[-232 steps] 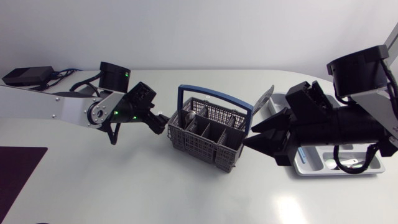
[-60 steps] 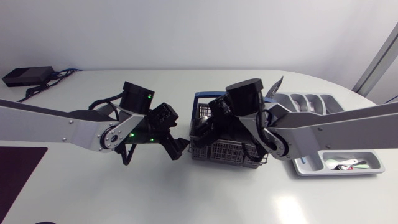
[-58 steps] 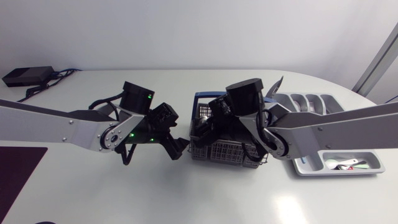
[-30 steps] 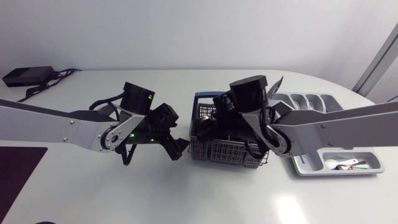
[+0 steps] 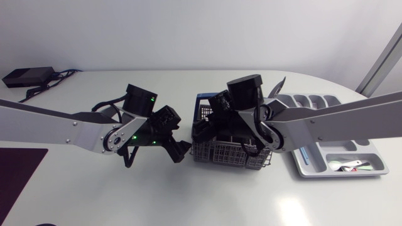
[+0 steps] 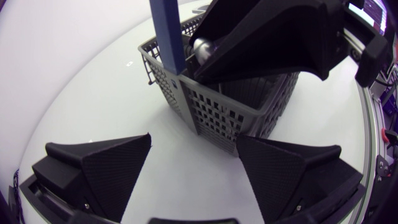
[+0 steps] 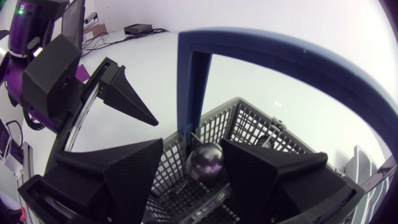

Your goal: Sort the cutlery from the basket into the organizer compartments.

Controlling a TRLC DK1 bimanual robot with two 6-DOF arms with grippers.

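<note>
The grey basket (image 5: 229,154) stands in the middle of the counter (image 5: 188,201), its blue handle (image 7: 193,81) arching over the top. The organizer (image 5: 370,147) lies just to its right, so anything lifted out has only a short way to go. The right arm comes in from the right, passes over the organizer and dips its right claw (image 7: 193,142) into the left end of the basket, just beside the handle's upright. From its own camera the two wedges stand apart with the shiny rounded bowl of a spoon (image 7: 205,160) between them. There is a gap on at least one side, so I'd say the spoon is straddled, not pinched. The spoon stands upright in the basket with its bowl up, which is probably why the claw comes at it from above. The left claw (image 6: 194,140) is spread wide and low on the counter, just off the basket's near left corner with nothing in it. My guess is that it waits there to steady the basket if the spoon drags on the way out. A few pieces (image 5: 344,166) already lie in the organizer's near compartment.
</note>
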